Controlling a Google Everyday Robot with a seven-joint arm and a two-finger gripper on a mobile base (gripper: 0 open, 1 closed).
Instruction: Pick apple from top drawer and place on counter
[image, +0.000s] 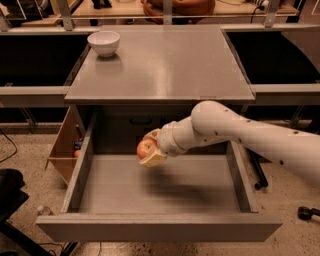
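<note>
The top drawer (160, 227) is pulled wide open below the grey counter (165, 62). My gripper (150, 148) reaches in from the right on a white arm and is shut on the red-orange apple (145, 148). It holds the apple above the drawer floor, near the drawer's back, left of centre. The cream fingers (152, 159) clasp the apple above and below. The drawer floor beneath holds nothing else that shows.
A white bowl (103, 42) stands on the counter's far left corner. A wooden box (62, 147) stands on the floor left of the drawer. Dark shelves flank the cabinet. A wooden table with metal rails (165, 10) runs behind it.
</note>
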